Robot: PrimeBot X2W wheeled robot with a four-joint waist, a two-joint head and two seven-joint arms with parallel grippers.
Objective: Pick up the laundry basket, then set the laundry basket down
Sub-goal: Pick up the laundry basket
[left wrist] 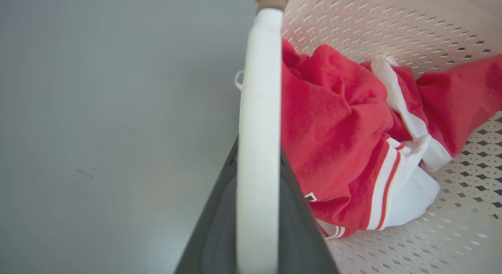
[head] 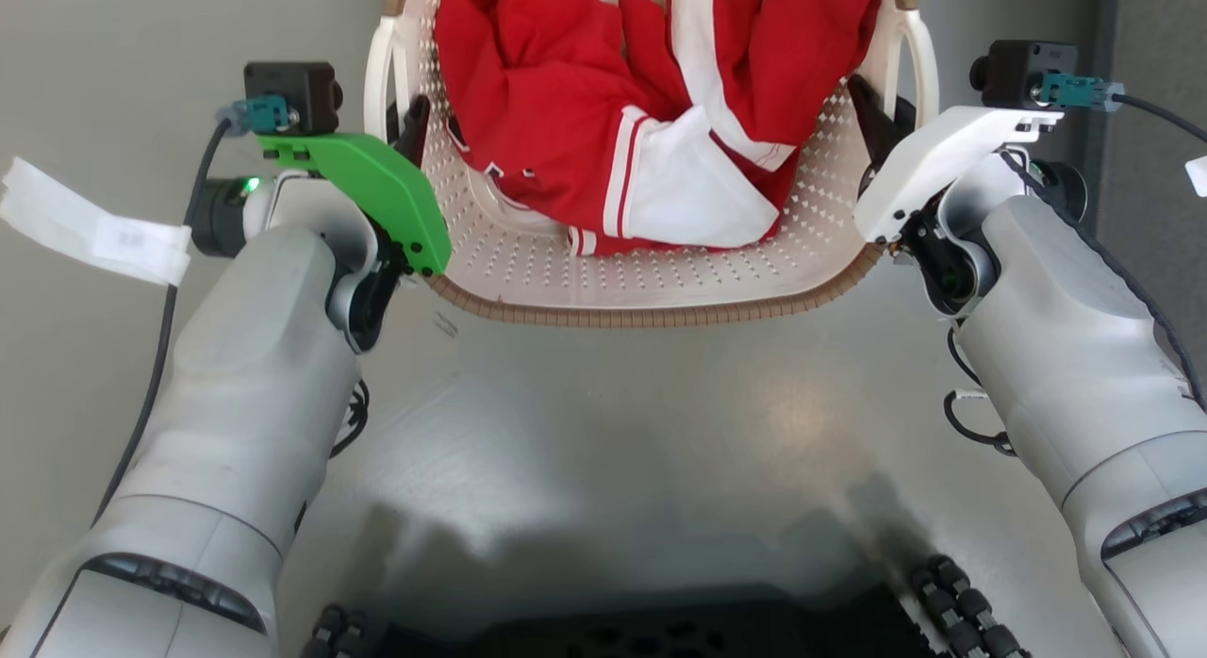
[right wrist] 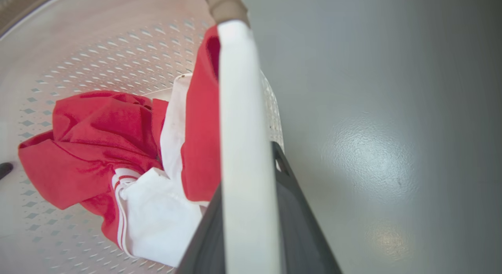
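Observation:
The laundry basket point(head: 622, 311), cream-white and perforated with a brown woven-look rim, hangs between my two arms in the head view. A red and white garment point(head: 641, 102) lies crumpled inside it. My left gripper point(head: 413, 123) is shut on the left loop handle point(head: 380, 64), and my right gripper point(head: 872, 111) is shut on the right loop handle point(head: 922, 59). In the left wrist view the white handle point(left wrist: 259, 109) runs up between the dark fingers point(left wrist: 213, 231). The right wrist view has the same picture: handle point(right wrist: 243, 128) clamped between dark fingers point(right wrist: 300, 223). I cannot tell whether the basket's base touches the floor.
Smooth grey floor point(head: 613, 432) lies all around. My dark wheeled base point(head: 660, 630) sits at the bottom edge. A white paper tag point(head: 94, 229) hangs off the left arm's cable. A darker vertical surface point(head: 1150, 187) stands at the far right.

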